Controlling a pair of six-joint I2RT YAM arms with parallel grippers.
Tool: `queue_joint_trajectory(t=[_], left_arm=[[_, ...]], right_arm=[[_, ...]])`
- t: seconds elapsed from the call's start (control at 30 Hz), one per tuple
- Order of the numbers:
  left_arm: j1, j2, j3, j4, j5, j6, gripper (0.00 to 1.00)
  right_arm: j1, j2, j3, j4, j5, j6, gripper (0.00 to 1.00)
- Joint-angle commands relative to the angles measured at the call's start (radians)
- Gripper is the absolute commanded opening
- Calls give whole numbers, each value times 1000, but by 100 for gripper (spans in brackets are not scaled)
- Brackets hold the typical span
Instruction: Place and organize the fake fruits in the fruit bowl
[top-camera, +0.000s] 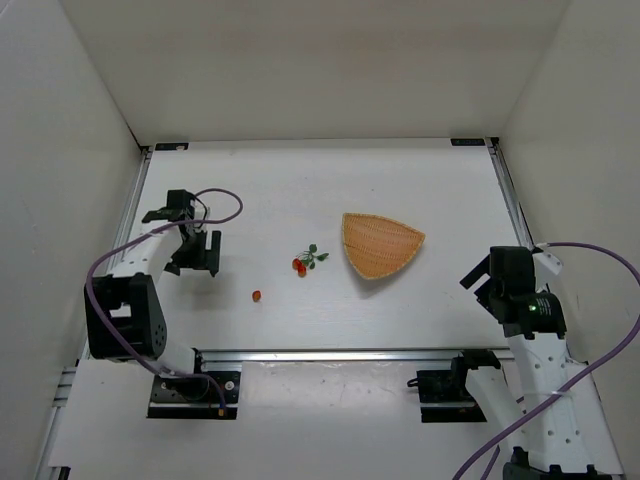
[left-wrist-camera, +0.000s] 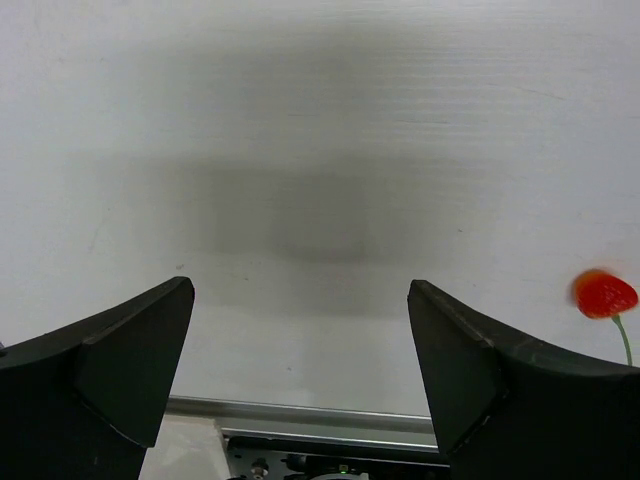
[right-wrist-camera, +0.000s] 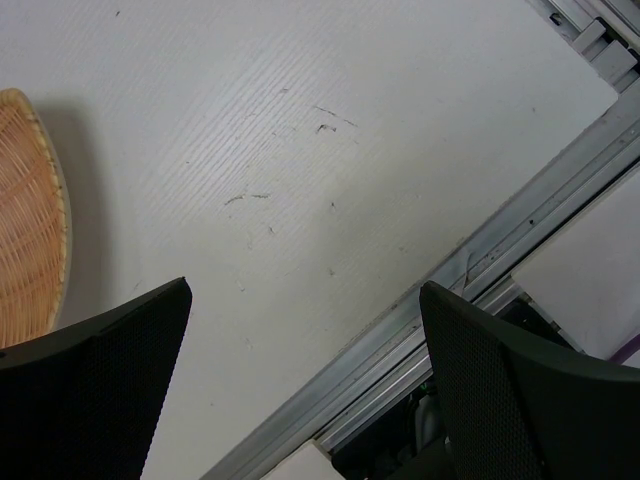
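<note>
White table (top-camera: 400, 180), wicker basket (top-camera: 380, 245), aluminium rail (top-camera: 330, 354) at near edge, white walls (top-camera: 300, 60)

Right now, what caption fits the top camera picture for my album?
Left claw and right claw hover open while the berry cluster and loose berry lie outside the wicker basket.

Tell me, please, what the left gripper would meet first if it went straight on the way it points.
Most likely the bare table: the open left gripper points down at it, with nothing between. The red fake fruit lies off to one side.
</note>
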Motion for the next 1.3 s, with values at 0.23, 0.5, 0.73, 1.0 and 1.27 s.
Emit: queue_joint_trajectory(t=[0.23, 0.5, 0.73, 1.0, 1.27], left_arm=[[-420, -200, -23, 3, -87, 291, 99], [-720, -140, -95, 12, -98, 315, 99], [-740, 15, -105, 30, -112, 276, 96], [-740, 113, -59, 68, -138, 220, 78], [-718, 156, -48, 78, -109, 201, 65]], right_arm=[[-2, 52, 2, 0, 9, 1, 99], [-2, 61, -18, 9, -3, 1, 99], [-2, 52, -18, 9, -3, 1, 99], [-2, 61, -18, 9, -3, 1, 99], [-2, 61, -18, 9, -3, 1, 99]])
